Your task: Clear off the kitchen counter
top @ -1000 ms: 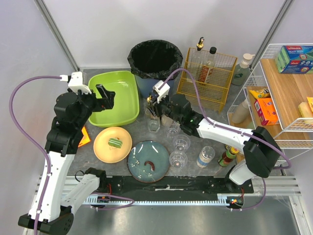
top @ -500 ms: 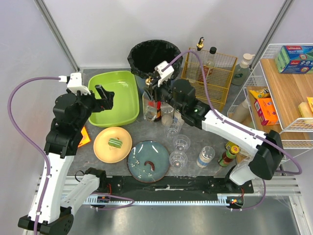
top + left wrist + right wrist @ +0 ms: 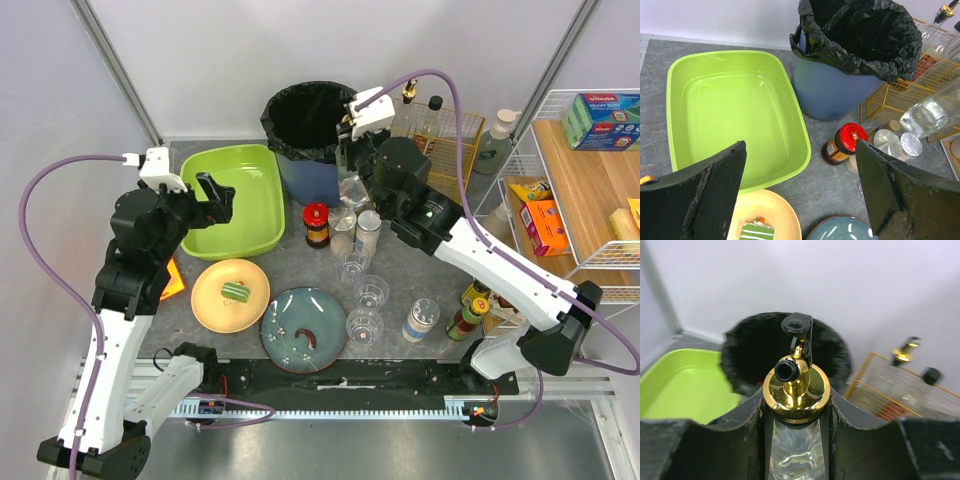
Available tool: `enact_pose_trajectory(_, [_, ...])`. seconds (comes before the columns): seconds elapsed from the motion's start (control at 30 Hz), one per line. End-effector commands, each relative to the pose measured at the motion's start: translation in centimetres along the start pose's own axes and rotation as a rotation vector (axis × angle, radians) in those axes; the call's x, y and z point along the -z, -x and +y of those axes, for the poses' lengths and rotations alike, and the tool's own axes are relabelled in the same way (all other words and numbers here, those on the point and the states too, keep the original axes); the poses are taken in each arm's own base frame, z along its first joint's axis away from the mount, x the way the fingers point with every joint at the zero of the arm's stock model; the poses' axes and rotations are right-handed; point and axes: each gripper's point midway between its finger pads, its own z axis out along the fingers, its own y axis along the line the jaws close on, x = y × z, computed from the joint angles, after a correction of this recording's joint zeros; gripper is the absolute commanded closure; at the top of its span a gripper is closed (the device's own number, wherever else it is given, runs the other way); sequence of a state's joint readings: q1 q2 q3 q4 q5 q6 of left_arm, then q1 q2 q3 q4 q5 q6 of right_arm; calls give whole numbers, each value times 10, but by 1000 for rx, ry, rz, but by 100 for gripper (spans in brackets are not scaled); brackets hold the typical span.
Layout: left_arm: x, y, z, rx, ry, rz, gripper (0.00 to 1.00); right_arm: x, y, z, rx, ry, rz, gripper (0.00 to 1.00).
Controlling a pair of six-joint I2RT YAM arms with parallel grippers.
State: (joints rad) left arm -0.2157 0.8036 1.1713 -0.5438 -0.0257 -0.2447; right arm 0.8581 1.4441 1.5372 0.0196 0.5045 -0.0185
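The jaws of the right gripper (image 3: 796,412) pinch the top of a glass pourer bottle (image 3: 930,115) held above the grey tabletop (image 3: 440,275) beside the bin (image 3: 312,120); a slip would likely smash it onto the glasses (image 3: 368,292) below, while the left gripper (image 3: 800,192) hangs with jaws spread.

Bright even light; right wrist background blurred.

A narrow lane of bare kitchen counter (image 3: 290,262) runs through frame centre, between the green tub (image 3: 250,190) above and the yellow plate (image 3: 215,300) and blue plate (image 3: 290,335) below. To its right, a red-lidded jar (image 3: 316,222) and clustered glasses (image 3: 365,295) crowd the middle. The right arm (image 3: 480,260) slants across the right half, and the right gripper (image 3: 796,410) holds a glass bottle (image 3: 794,452) by the bin's (image 3: 300,125) right edge.
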Motion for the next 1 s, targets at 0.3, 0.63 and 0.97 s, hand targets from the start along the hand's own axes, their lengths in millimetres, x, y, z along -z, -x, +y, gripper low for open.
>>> enact_pose_trajectory(0.3, [-13,9,-11,-9,-48,-8,6,17,30,-162,68,-573,-15,100])
enact_pose_trajectory(0.63, [-17,13,-12,-2,-49,0,7,0,72,-253,12,-755,-167,100])
enact_pose_trajectory(0.97, [-28,24,-13,-15,-39,-17,7,-26,96,-298,-68,-924,-298,100])
